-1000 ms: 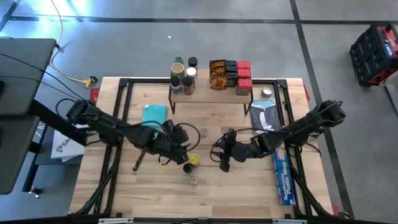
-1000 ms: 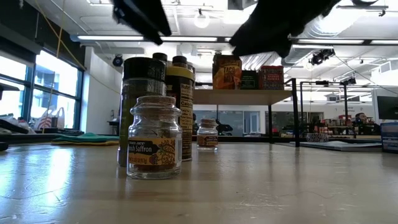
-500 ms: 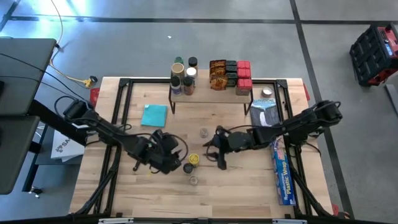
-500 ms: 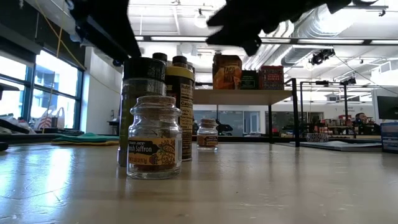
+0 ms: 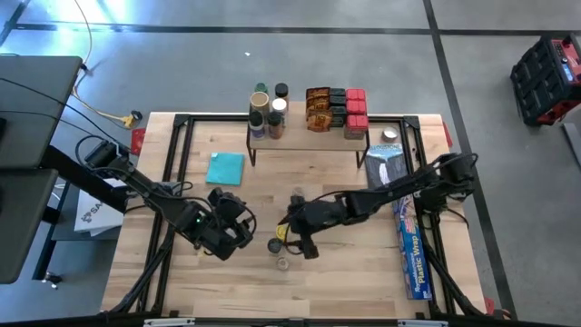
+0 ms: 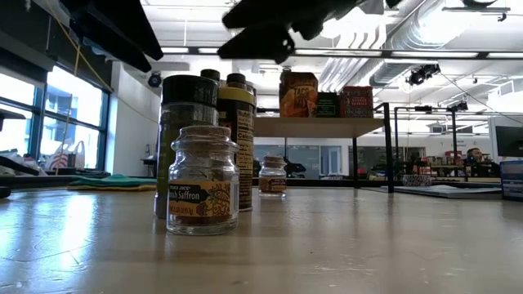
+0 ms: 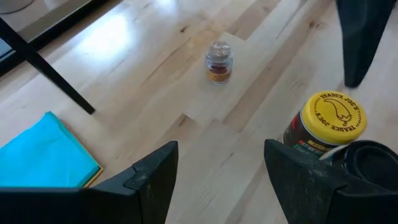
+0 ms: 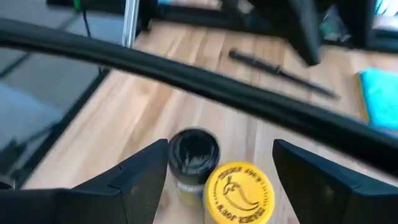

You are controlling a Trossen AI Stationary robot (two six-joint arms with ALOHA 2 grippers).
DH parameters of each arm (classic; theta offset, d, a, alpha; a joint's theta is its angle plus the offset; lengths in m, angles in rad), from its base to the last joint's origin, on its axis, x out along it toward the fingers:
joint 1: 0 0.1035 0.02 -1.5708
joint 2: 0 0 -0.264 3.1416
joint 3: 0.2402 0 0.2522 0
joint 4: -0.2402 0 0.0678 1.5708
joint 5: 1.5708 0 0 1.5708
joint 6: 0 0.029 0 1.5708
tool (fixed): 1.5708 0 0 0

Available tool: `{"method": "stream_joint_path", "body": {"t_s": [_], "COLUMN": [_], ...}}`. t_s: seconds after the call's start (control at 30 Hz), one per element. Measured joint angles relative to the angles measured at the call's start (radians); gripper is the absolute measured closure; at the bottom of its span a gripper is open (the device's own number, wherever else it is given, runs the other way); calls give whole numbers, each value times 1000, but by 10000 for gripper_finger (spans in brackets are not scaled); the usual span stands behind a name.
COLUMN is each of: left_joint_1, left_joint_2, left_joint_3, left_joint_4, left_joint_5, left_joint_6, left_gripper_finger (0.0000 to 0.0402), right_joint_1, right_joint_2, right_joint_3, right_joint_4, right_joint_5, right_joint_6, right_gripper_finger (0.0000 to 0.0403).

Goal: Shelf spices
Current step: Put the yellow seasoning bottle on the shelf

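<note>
so the shelf sits at the far edge of the table, about the middle, and it's already pretty loaded: a bunch of jars on its left end, orange-brown packets in the middle, and some dark and red boxes on the right end. i'd say most of the job is done. what's left on the table is a little cluster near the middle, toward the near edge: a yellow-lid jar touching a black-lid jar, and the small saffron jar just nearer the edge, plus one more small jar standing alone between the cluster and the shelf. so four jars to go, as far as i can see. right gripper is right over the yellow and black lids, fingers spread wide with nothing in them, looks like it's lining up a grab on one of those two. left gripper hangs just left of the cluster, fingers apart and empty too, basically waiting. teal cloth and the plastic-wrap box aren't part of this.
</note>
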Motion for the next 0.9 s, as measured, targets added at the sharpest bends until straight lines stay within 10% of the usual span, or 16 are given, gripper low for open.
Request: {"method": "stream_joint_path", "body": {"t_s": [0.23, 0.9], "left_joint_1": [-16, -20], "left_joint_2": [0, 1], "left_joint_3": [-1, -1], "left_joint_4": [-2, -10], "left_joint_5": [-3, -8], "left_joint_6": [0, -8], "left_gripper_finger": [167, 167], "right_joint_1": [-5, -39], "right_joint_2": [78, 179], "right_joint_3": [134, 142], "right_joint_4": [-238, -177], "right_joint_5": [-21, -58], "right_joint_6": [-101, -40], "right_gripper_finger": [118, 126]}}
